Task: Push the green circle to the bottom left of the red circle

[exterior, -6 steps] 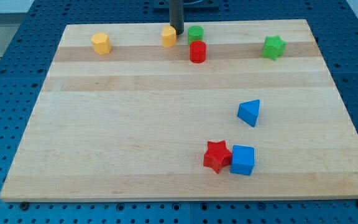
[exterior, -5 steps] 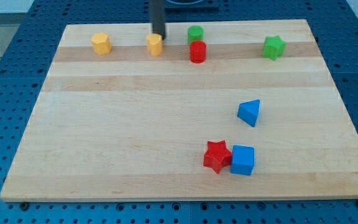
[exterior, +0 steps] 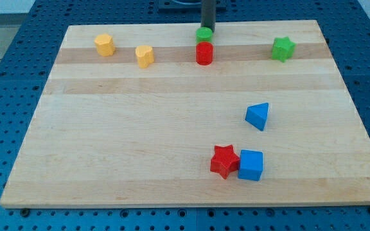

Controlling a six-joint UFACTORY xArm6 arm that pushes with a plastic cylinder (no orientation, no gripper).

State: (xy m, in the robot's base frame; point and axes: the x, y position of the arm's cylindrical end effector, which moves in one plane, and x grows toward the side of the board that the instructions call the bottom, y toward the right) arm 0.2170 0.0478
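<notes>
The green circle (exterior: pixel 203 34) sits near the view's top edge of the wooden board (exterior: pixel 140 141), just above the red circle (exterior: pixel 203 53) and close to it. My tip (exterior: pixel 209 31) is at the green circle's upper right side, touching or almost touching it. The rod rises out of the view's top.
A yellow block (exterior: pixel 144 56) lies left of the red circle, and another yellow block (exterior: pixel 105 45) lies further left. A green star (exterior: pixel 282 49) is at the top right. A blue triangle (exterior: pixel 257 116), a red star (exterior: pixel 224 160) and a blue cube (exterior: pixel 251 165) lie lower right.
My tip pushed the nearer yellow block left and down, away from the green circle, then swung right to the green circle's upper right. The green and red circles have hardly moved.
</notes>
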